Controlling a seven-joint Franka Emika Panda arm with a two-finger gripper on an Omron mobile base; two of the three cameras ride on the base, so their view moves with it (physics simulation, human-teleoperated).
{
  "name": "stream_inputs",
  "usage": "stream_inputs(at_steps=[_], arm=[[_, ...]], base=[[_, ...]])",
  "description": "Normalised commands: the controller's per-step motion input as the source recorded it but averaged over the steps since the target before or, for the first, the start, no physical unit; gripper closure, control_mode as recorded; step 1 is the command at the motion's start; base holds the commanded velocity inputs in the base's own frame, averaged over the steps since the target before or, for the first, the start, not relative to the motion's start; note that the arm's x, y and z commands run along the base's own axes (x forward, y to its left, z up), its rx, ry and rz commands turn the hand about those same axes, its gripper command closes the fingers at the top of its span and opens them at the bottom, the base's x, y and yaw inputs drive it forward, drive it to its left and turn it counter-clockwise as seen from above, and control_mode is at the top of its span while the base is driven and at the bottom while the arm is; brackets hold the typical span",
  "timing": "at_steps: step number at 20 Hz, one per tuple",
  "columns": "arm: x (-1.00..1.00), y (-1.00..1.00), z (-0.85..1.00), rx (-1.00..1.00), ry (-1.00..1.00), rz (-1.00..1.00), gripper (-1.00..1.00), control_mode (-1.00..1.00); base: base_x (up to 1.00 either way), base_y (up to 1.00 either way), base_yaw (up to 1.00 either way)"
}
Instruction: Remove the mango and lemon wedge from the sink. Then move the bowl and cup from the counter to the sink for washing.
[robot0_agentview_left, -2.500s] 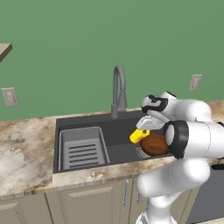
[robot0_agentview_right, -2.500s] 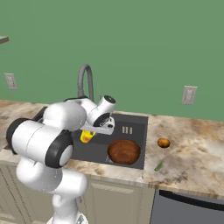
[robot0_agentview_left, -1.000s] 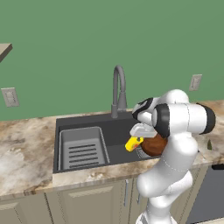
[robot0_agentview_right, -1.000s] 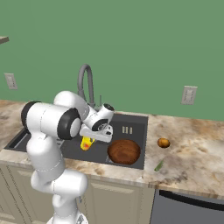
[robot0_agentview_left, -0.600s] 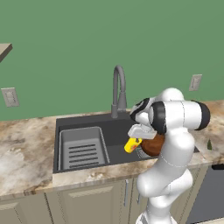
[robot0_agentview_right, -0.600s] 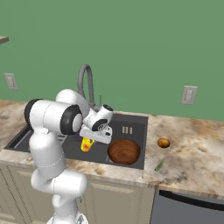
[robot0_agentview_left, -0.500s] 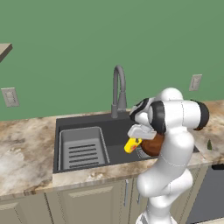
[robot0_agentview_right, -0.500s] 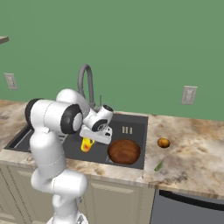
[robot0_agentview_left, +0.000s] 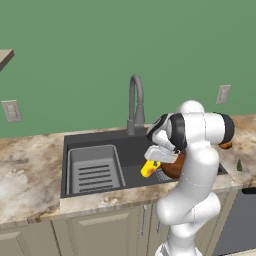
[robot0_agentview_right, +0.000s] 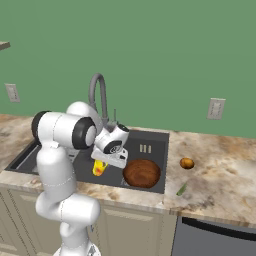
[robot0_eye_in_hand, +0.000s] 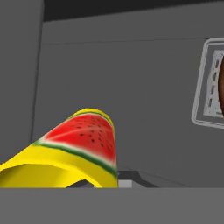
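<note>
While the arm reaches down over the front of the basin, the end effector (robot0_agentview_left: 151, 162) is clamped on the yellow cup (robot0_agentview_left: 148, 168), which hangs tilted just above the floor of the sink (robot0_agentview_left: 95, 140). In the hand view the cup (robot0_eye_in_hand: 74, 151) lies close under the camera, a watermelon-slice print across its side, with the dark basin floor behind it and a pale slotted drain plate (robot0_eye_in_hand: 210, 83) off to one edge.

Just beside the cup, the reddish-brown bowl (robot0_agentview_right: 142, 173) already rests inside the sink, toward its end nearest the mango. Further along the basin sits the lighter grey slotted tray (robot0_agentview_left: 95, 167), and behind it rises the gooseneck faucet (robot0_agentview_left: 135, 102).

Out on the marbled tabletop (robot0_agentview_right: 220, 170), the mango (robot0_agentview_right: 186, 163) sits well clear of the basin, and the lemon wedge (robot0_agentview_right: 181, 189) lies nearer the front edge. Both fruits are out and the bowl is in, so I judge this the last step: delivering the cup.

The next move likely calls for lowering the cup the short way to the basin floor, clear of the bowl's rim, then parting the fingers. Since the cup is tilted, it may tip or roll when let go.
</note>
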Motion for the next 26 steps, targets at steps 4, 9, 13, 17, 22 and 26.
stream_inputs(at_steps=[4,9,13,17,22,26], arm=[[0.0,0.09,-0.17,0.0,0.0,-0.08,1.0,-1.0],[0.0,0.08,-0.18,-0.04,0.0,-0.06,1.0,-1.0],[0.0,0.07,-0.18,-0.09,0.0,-0.06,1.0,-1.0],[0.0,0.07,-0.17,-0.08,0.0,-0.06,1.0,-1.0],[0.0,0.04,-0.18,-0.02,0.0,-0.04,1.0,-1.0],[0.0,0.01,-0.2,0.0,0.0,-0.02,1.0,-1.0]], base=[[0.0,0.0,0.0],[0.0,0.0,0.0],[0.0,0.0,0.0],[0.0,0.0,0.0],[0.0,0.0,0.0],[0.0,0.0,0.0]])
